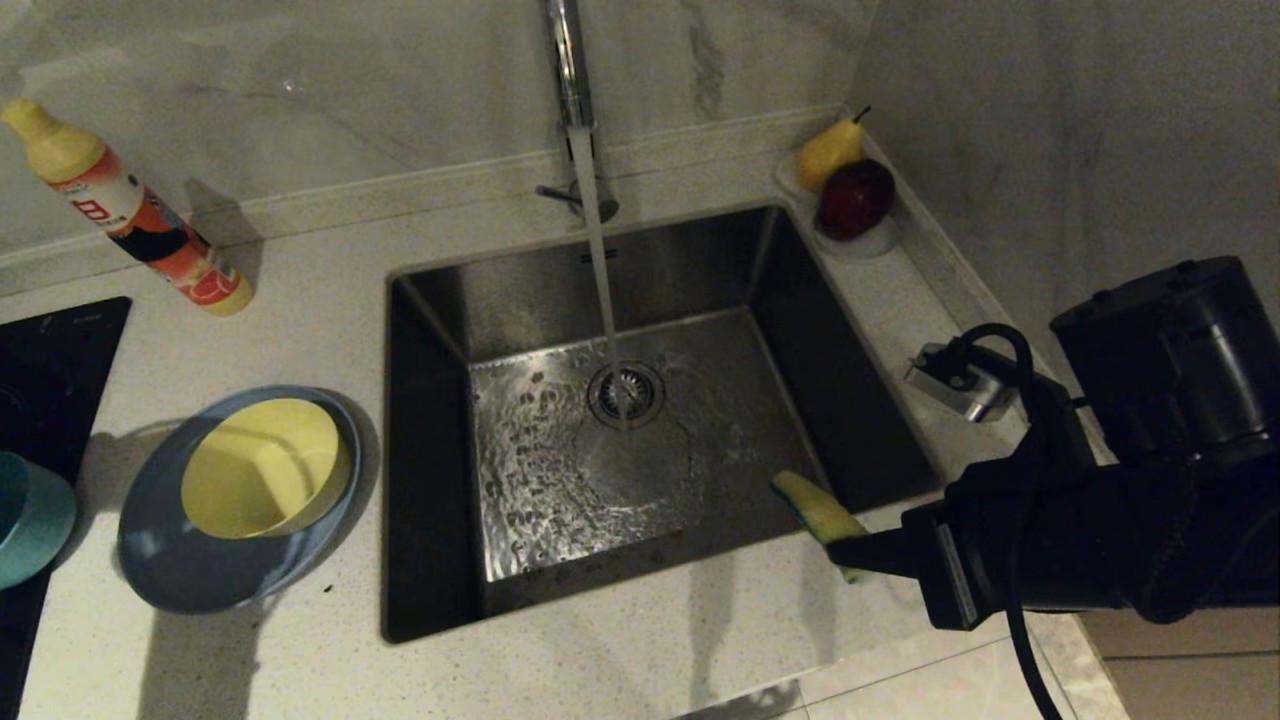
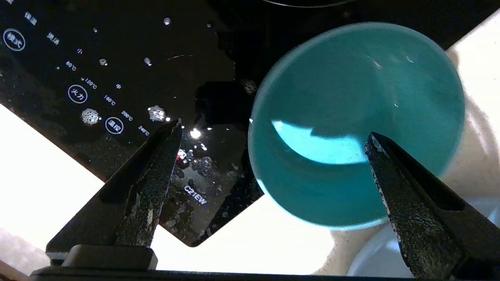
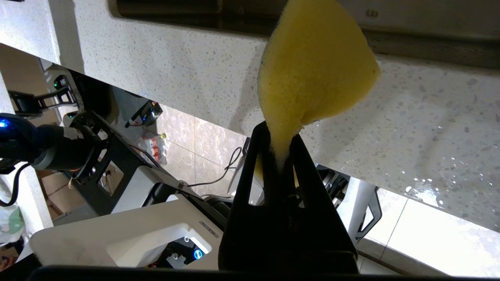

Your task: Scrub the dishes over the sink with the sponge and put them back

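While the right gripper (image 3: pixel 280 156) pinches the sponge (image 3: pixel 312 74) at the sink's (image 1: pixel 640 250) front edge, the left gripper (image 2: pixel 273 140), fully spread and empty, hovers over the teal bowl (image 2: pixel 357 117) at the worktop's left edge; next, grasp its rim.

The sink (image 1: pixel 640 440) basin lies open across the frame's middle — only the tap (image 1: pixel 570 70) and its falling stream cut through the upper centre, and the sponge (image 1: pixel 815 508) juts over the lower right rim. At lower left the yellow bowl (image 1: pixel 262 468) fills the plate (image 1: pixel 165 560), with the teal bowl (image 1: pixel 30 515) crowding the left edge. Bare counter (image 1: pixel 620 670) runs along the bottom — the bottle (image 1: pixel 130 215) leans at upper left.
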